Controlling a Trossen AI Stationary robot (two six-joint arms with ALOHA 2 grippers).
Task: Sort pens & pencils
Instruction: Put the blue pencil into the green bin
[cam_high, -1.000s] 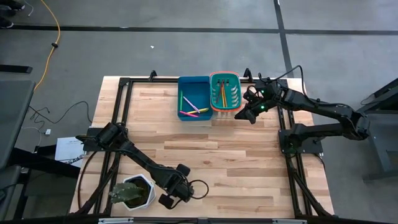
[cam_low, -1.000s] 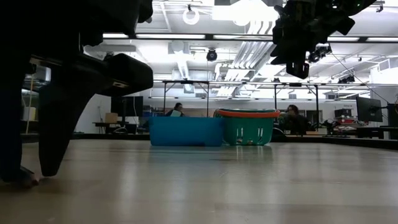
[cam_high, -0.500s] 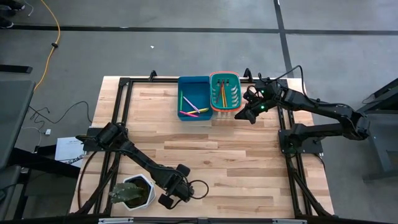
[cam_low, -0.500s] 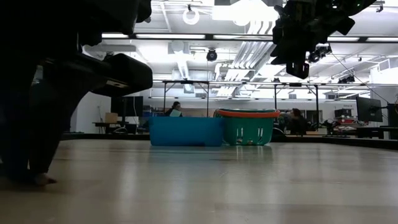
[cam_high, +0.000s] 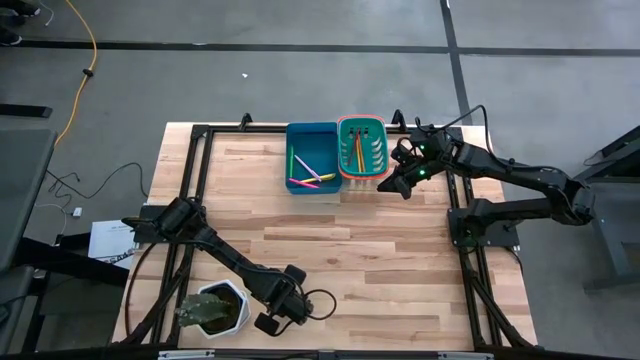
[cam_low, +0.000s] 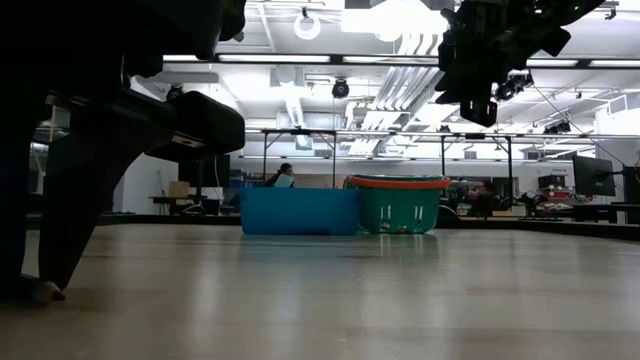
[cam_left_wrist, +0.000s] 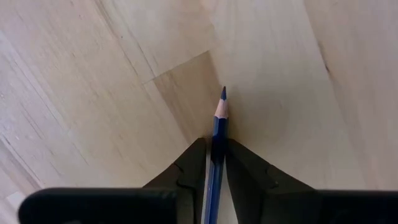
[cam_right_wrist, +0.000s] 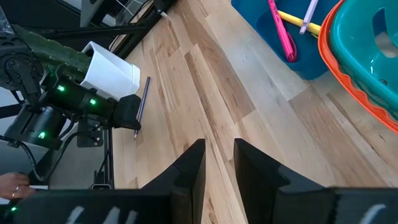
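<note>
- Closing on a blue pencil (cam_left_wrist: 217, 134), the left gripper (cam_left_wrist: 215, 163) has its dark fingers (cam_left_wrist: 193, 163) on either side of the shaft; the sharpened tip extends past the fingertips, over the wooden table (cam_left_wrist: 93, 93).
- In the high view, the left gripper (cam_high: 270, 312) is at the near edge of the table (cam_high: 400, 270), just beside a white pot (cam_high: 222, 308) containing a green plant.
- In the right wrist view, the same pencil (cam_right_wrist: 141, 106) appears as a thin dark stick at the tip of the left gripper (cam_right_wrist: 129, 115), next to the white pot (cam_right_wrist: 111, 68).
- The right gripper (cam_high: 396, 183) hangs above the table just beside the green bin (cam_high: 361, 147). Its fingers (cam_right_wrist: 191, 165) stand apart with nothing between them.
- The blue bin (cam_high: 312, 158) touches the green bin at the far side of the table.
- The blue bin contains pink, yellow and green sticks (cam_high: 308, 172); the green bin contains orange and yellow sticks (cam_high: 357, 150).
- In the low view, both bins (cam_low: 300, 211) stand side by side far across the table, with a seated person (cam_low: 284, 176) behind them.
</note>
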